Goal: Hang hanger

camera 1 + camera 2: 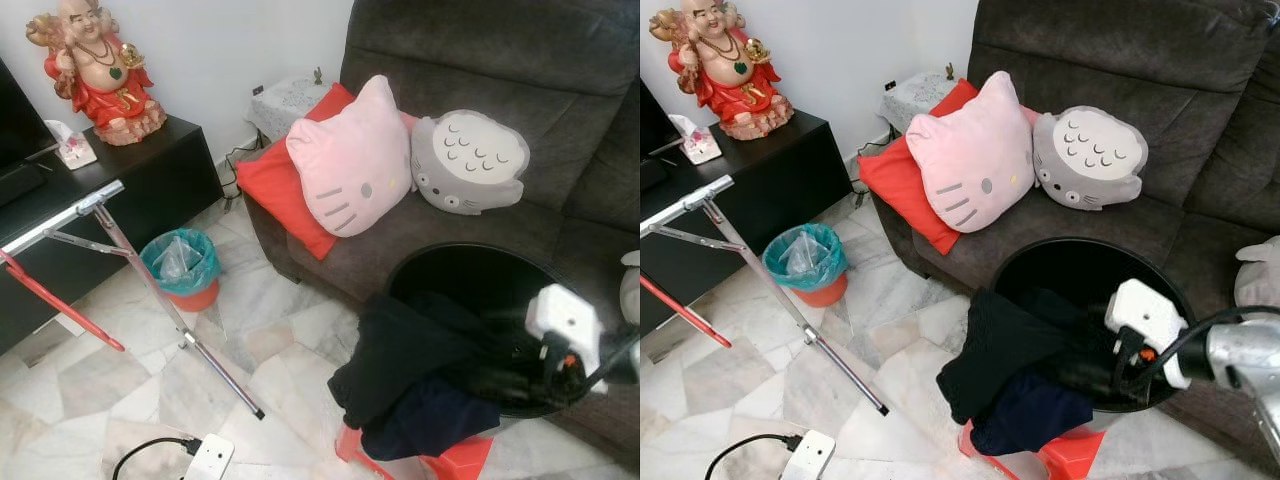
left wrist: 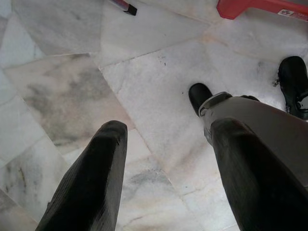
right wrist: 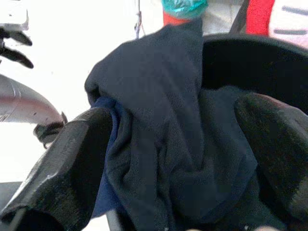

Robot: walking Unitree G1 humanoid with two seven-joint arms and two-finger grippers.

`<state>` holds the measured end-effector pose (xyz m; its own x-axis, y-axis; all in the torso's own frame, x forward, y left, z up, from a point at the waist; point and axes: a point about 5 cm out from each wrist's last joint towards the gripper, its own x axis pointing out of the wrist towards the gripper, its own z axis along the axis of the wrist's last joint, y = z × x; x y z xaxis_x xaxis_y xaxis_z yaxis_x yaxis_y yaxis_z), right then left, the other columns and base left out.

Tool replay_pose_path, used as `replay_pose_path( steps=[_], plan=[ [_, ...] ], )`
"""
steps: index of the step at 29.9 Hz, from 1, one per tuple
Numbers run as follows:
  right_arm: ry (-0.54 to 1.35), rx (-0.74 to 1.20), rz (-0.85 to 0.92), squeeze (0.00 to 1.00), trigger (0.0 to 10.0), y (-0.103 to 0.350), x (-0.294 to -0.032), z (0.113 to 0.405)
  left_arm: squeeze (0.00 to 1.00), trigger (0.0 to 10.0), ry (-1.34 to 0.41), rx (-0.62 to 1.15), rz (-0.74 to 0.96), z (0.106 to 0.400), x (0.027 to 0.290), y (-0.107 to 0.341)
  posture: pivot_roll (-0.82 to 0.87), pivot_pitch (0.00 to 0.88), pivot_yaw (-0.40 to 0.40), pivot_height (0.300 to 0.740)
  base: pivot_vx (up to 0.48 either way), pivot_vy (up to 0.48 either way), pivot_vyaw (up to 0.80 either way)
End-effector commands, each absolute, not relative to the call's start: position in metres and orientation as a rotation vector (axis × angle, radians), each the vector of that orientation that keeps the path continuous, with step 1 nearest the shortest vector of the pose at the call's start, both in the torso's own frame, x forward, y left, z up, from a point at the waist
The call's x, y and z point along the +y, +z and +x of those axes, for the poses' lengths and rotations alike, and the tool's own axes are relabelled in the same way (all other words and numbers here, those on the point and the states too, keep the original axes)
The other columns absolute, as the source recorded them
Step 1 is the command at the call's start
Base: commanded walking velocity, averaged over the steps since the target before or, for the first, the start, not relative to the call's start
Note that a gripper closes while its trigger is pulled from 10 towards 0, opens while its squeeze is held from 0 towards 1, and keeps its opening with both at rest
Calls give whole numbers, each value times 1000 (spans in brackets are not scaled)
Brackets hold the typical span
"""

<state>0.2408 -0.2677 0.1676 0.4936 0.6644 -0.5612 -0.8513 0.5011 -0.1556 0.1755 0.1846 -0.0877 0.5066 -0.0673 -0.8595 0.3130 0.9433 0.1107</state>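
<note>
Right wrist view first: looking along the right jaws, spread wide, one black finger (image 3: 72,163) on each flank of a heap of dark clothes (image 3: 163,125), nothing pinched between them. Piled in a black tub (image 3: 250,57), that heap, and spilling over its near rim. Cannot tell a hanger apart anywhere in the dark folds.

Over to the right eye view, lower right of the frame: silver right arm (image 1: 1240,360) reaching in across the tub's rim, white wrist block just above the clothes. Under the tub, a red stool (image 1: 1070,455) on the marble floor (image 1: 890,330).

Left side of the frame now: metal drying rack (image 1: 150,280) standing on a slanted leg, with a red rod (image 1: 60,300) angling down from it. Well apart from the tub, with open floor between. Just beyond the rack's leg, a small bin with a teal liner (image 1: 180,265). Bottom edge, the left arm's white wrist block (image 1: 210,455) with its black cable.

Upper left: black counter (image 1: 160,170) bearing a red and gold statue (image 1: 95,65).

Top right: dark grey sofa (image 1: 1120,50) with a pink cat cushion (image 1: 970,160), a grey round cushion (image 1: 1090,160) and a red cushion (image 1: 890,180) behind.

Left wrist view: left jaws also wide, fingers (image 2: 91,183) pointing down at bare marble beside the robot's own leg and black foot, holding nothing
</note>
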Motion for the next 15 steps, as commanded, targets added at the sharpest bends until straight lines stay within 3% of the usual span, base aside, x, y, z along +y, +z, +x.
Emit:
replay_pose_path(
  steps=[1, 15],
  plan=[
    [957, 394, -447, 0, 10000, 180, -264, 244, 0, 10000, -226, 1038, 265, 171, 187, -90, -164, 22, 112, 740, 0, 0, 0],
    [981, 527, -423, 0, 10000, 157, -268, 232, 0, 10000, -224, 1038, 265, 171, 188, -89, -161, 29, 113, 740, 0, 0, 0]
  ],
)
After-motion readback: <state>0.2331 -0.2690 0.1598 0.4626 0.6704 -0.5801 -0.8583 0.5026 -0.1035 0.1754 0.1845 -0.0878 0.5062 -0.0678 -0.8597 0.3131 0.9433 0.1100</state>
